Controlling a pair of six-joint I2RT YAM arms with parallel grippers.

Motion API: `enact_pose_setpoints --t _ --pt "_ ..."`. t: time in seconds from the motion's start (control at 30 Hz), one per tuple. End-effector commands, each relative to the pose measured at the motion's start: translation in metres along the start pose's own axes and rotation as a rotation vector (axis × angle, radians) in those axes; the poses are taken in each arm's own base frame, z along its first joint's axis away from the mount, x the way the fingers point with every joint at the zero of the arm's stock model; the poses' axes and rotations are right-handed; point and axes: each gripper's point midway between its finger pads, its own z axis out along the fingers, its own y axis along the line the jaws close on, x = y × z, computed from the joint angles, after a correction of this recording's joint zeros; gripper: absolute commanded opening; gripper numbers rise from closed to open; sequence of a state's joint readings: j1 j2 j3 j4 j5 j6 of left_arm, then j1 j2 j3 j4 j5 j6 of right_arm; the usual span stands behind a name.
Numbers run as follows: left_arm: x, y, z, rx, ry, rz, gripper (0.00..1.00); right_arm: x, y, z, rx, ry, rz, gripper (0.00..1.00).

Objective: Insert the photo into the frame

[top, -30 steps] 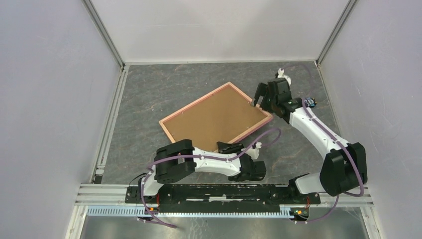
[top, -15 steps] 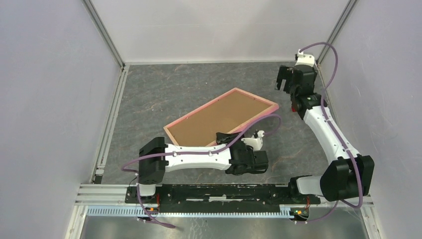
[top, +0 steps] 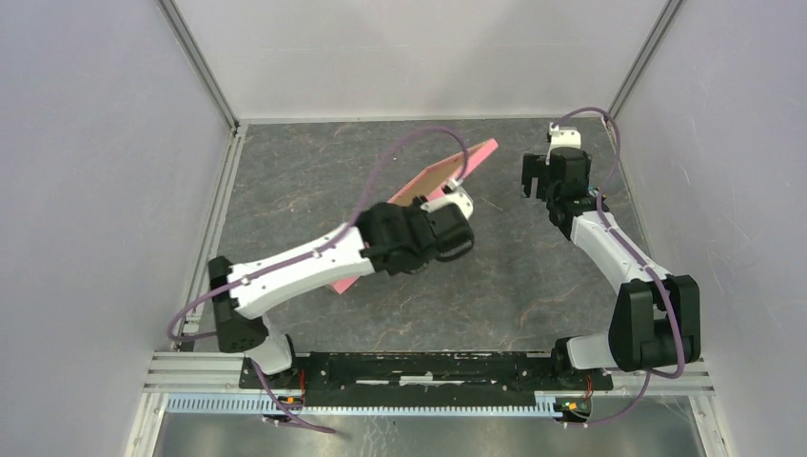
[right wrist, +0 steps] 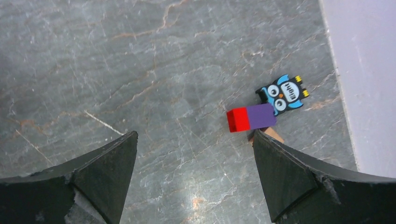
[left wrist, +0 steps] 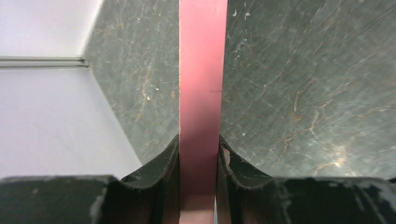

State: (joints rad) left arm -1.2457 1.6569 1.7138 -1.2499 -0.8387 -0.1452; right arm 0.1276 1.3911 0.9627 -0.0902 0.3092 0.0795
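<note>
Clamps the thin pink rectangular picture frame (top: 445,172) with brown board back edgewise in the left gripper (left wrist: 198,150), tilted above the grey table (top: 314,181), with the right gripper (right wrist: 194,137) wide and empty; shows no photo, leaving insertion unconfirmed.

Lettering on the owl figure (right wrist: 282,95) is illegible.

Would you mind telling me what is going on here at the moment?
The left gripper is clamped on the pink edge of the frame and holds it steeply tilted over the table, brown back showing. The right gripper hangs open off to the side, holding nothing, near a small owl figure and a red and purple block. The photo is not in view.
</note>
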Motion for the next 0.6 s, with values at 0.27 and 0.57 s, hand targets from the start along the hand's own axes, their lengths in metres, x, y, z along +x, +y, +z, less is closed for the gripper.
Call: enact_pose_setpoints --t 0.27,0.57 --pt "-0.048 0.135 -0.045 0.268 -0.306 -0.865 0.02 0.0 -0.011 -0.008 0.047 -0.085 0.04 0.98" --pt "-0.034 0.137 -0.013 0.588 -0.353 -1.255 0.02 -0.006 -0.003 -0.015 -0.01 -0.116 0.072 0.98"
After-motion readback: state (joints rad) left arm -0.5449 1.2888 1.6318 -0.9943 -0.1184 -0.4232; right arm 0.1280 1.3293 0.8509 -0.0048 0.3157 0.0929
